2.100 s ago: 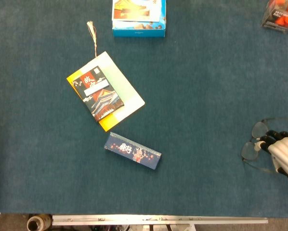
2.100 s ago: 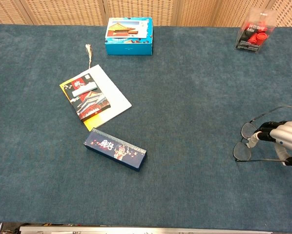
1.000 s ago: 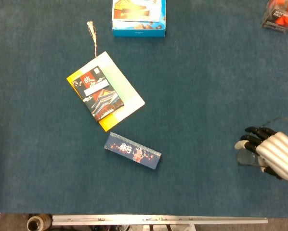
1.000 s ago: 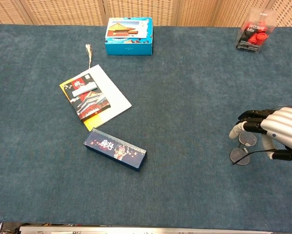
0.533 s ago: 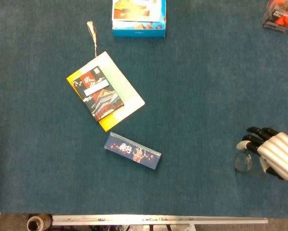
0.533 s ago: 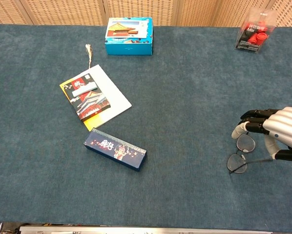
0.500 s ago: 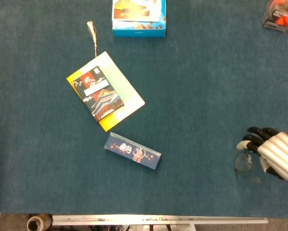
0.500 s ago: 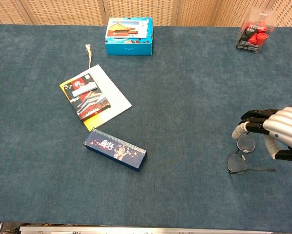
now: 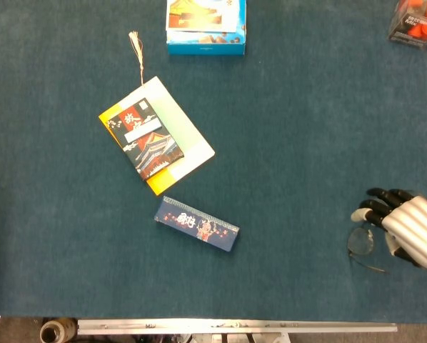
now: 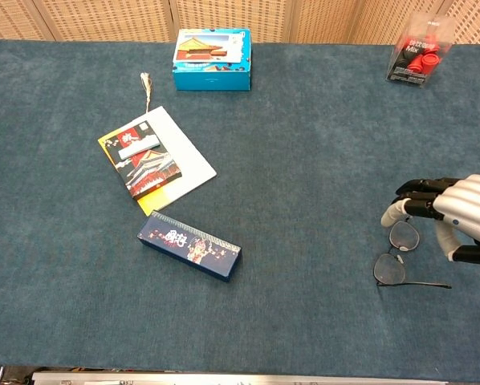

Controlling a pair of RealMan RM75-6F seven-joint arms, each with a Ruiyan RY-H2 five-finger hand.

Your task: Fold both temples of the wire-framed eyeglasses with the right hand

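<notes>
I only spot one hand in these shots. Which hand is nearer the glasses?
The right hand: it sits right beside the glasses, fingertips over the upper lens. Whether it touches the frame, I cannot tell. The left hand is in neither view.

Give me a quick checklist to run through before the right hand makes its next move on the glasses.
1. Glasses in view, lying on the table: ok.
2. Right hand next to the glasses: ok, it sits just right of them.
3. Near temple folded: cannot tell; in the chest view a thin wire runs right from the lower lens.
4. Far temple folded: cannot tell, the hand hides it.
5. Fingers gripping the frame: cannot tell; they reach over the upper lens.
6. Room around the glasses: ok, the dark box lies well to the left.
</notes>
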